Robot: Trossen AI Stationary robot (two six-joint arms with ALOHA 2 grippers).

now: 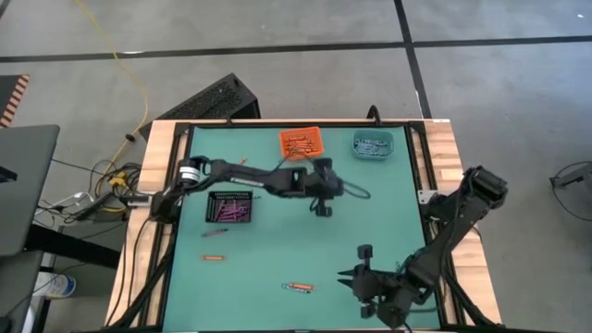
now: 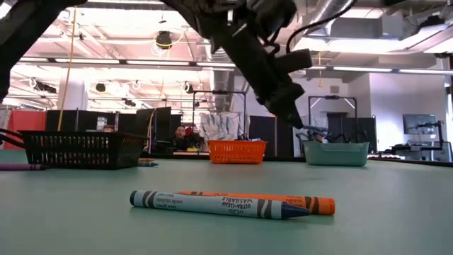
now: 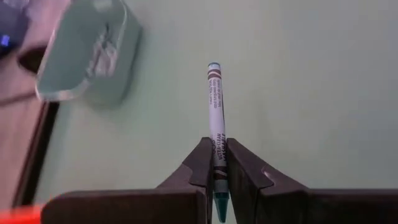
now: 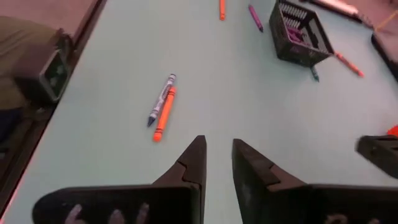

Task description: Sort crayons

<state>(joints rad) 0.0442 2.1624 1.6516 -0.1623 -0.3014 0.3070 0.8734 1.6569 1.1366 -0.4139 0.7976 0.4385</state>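
From my overhead camera, starting at the left of the green table, I see the black bin with purple crayons lying inside it, and just below it on the mat a purple crayon and an orange crayon lying loose, well apart from the bin. My left arm reaches out over the middle of the table, and its left gripper hangs above the mat below the orange bin. Through its wrist camera I see its jaws pinching a teal crayon near the tip end, the blunt end sticking out forward over bare mat, with the teal bin off to one side and well apart. At the far edge of the table the orange bin holds orange crayons, and the teal bin beside it holds a few pale sticks I cannot make out. Nearer me, at the front of the mat, a blue crayon and an orange crayon lie side by side, touching along their length. To the right of that pair sits my right gripper, well above the front right part of the table; its wrist camera shows its jaws spread a little with nothing between them, aimed across the mat, the touching pair lying ahead of them and the black bin farther off.
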